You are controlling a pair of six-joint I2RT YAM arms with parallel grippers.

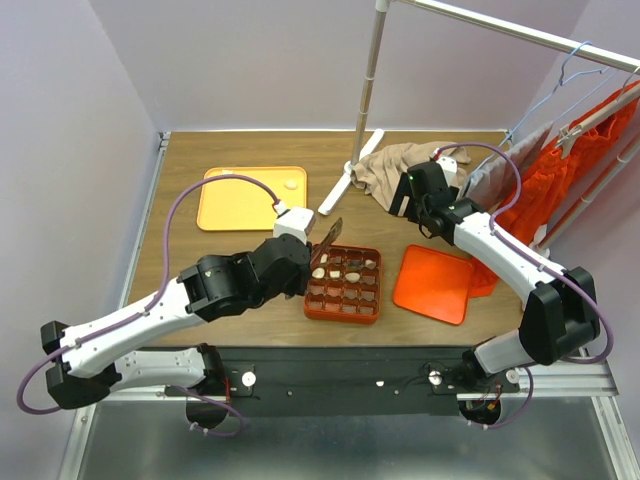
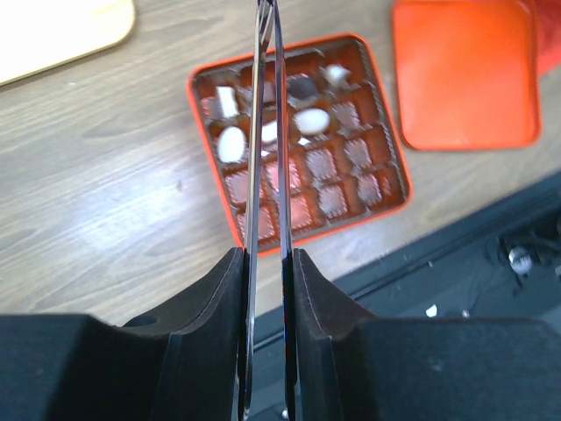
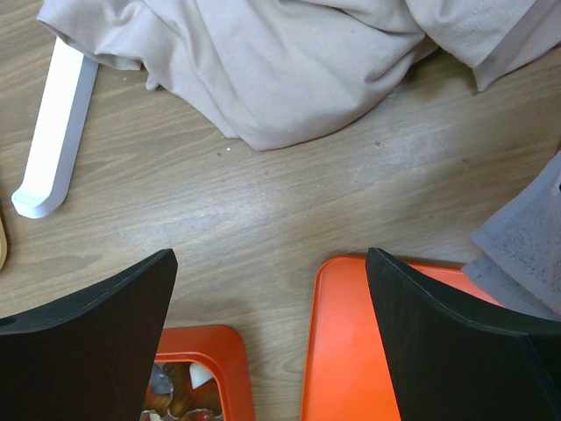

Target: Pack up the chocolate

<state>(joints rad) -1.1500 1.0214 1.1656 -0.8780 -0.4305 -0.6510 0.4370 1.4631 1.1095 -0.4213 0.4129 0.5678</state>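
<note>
The chocolate (image 2: 230,145) is sitting in the cells of the box (image 1: 342,317), mostly toward 11 o'clock in the left wrist view. One white oval is lying with its long axis 12 to 6, another nearly 3 to 9. The left gripper (image 2: 267,256) is clenching thin tongs (image 2: 252,175), which are pointing to 12 across the box and hiding a column of cells; I cannot tell whether their tips are holding a lump. In the top view, an orange lid (image 1: 435,283) is lying at 3 o'clock and a yellow tray (image 1: 235,205) at 10. The right gripper (image 3: 272,254) is hovering released near a beige cloth (image 3: 263,61) at 1.
</note>
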